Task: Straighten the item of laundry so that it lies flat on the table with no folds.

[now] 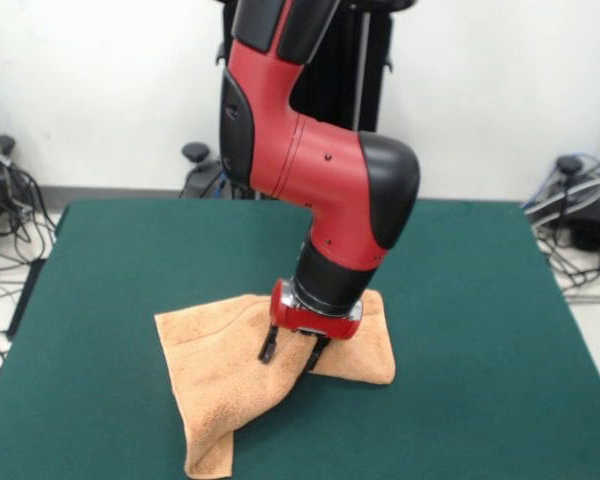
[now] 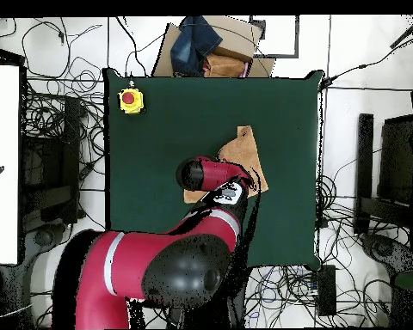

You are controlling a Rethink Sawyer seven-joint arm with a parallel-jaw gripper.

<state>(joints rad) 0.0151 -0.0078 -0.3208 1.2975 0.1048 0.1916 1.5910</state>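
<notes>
Lying folded and creased on green table [image 1: 480, 330], orange towel [image 1: 210, 370], one flap doubled over. Poised just above its middle, gripper [image 1: 293, 351], fingers [image 1: 268, 347] parted, holding nothing.

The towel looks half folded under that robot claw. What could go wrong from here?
The towel lies folded over itself, one flap running toward the table's near edge. With the gripper and its jaws open just above the fold, it might pinch both layers and drag the whole towel instead of unfolding it. A pull toward that edge might also slide the flap off the table.
</notes>
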